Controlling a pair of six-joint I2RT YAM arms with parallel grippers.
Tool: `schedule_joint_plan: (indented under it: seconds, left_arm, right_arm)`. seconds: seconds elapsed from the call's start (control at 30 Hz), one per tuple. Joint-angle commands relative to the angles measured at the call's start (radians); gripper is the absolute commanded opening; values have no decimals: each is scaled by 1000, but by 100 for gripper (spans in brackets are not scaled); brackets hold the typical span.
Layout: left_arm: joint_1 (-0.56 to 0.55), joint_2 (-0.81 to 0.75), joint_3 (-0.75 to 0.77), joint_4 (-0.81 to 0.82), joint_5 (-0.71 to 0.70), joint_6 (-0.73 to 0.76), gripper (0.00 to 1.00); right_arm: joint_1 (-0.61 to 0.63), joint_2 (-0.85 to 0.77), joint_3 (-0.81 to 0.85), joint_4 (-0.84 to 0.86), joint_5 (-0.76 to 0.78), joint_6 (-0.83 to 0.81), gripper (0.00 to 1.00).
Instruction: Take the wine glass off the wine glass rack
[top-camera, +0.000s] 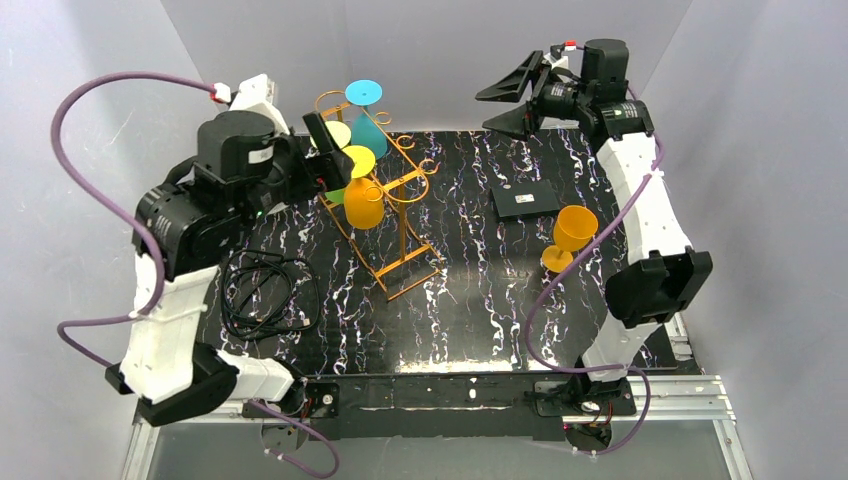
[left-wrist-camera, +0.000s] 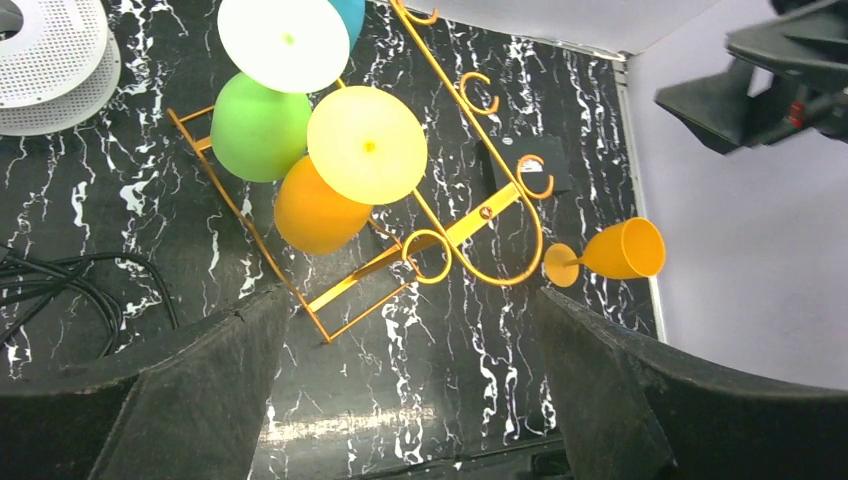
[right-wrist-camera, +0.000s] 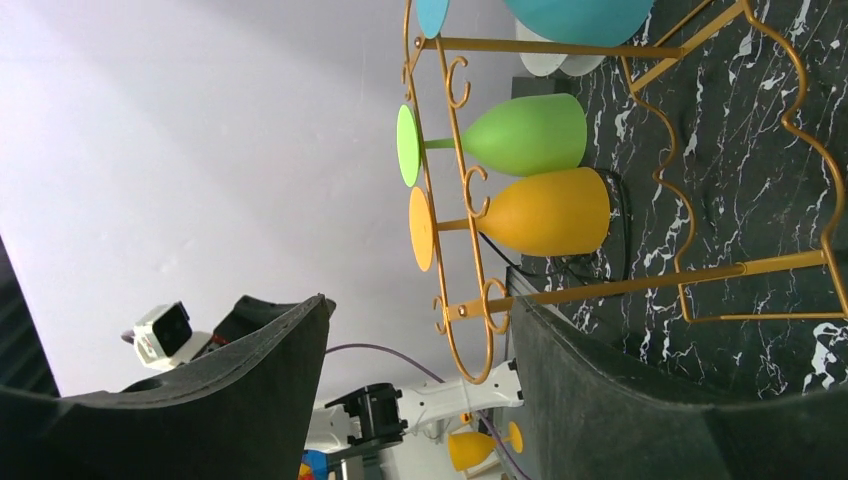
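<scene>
The orange-gold wine glass rack (top-camera: 400, 215) stands left of centre on the black marbled mat. Three wine glasses hang from it, bowls down: a teal one (top-camera: 366, 128), a green one (left-wrist-camera: 258, 126) and an orange one (top-camera: 364, 203) with a yellow foot (left-wrist-camera: 367, 143). My left gripper (top-camera: 330, 160) hovers open just above and left of the hanging glasses, holding nothing (left-wrist-camera: 408, 300). My right gripper (top-camera: 485, 110) is open and high at the back right, facing the rack side-on from a distance (right-wrist-camera: 420, 305). Another orange wine glass (top-camera: 572, 235) stands on the mat to the right, off the rack.
A flat black box (top-camera: 525, 200) lies behind the standing glass. A coil of black cable (top-camera: 265, 295) lies on the mat's left side. A white spool (left-wrist-camera: 55, 60) sits left of the rack. Grey walls close in the back and both sides.
</scene>
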Motion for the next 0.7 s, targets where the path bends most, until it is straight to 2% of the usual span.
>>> schedule_joint_plan:
  seconds: [0.0,0.13,0.3,0.4,0.53,0.67]
  left_arm:
    - [7,-74,-23,19,34,-2,91]
    - [7,-92,-16,-5,78,0,91]
    - [9,-91,-9,6,144,15,94]
    - [8,-82,-4,11,189,55,95]
    - [8,-73,-2,-3,155,105,95]
    - [8,-71,-9,6,157,144,96]
  right_arm:
    - [16,24,64,132,-16,50,74]
    - [42,78,117,136,16,57,73]
    - [85,189,262,134,18,81,72]
    - [88,226,271,151,22,84,71]
    - [90,281,266,228,16,120,69]
    - [95,369,328,309,16,161,68]
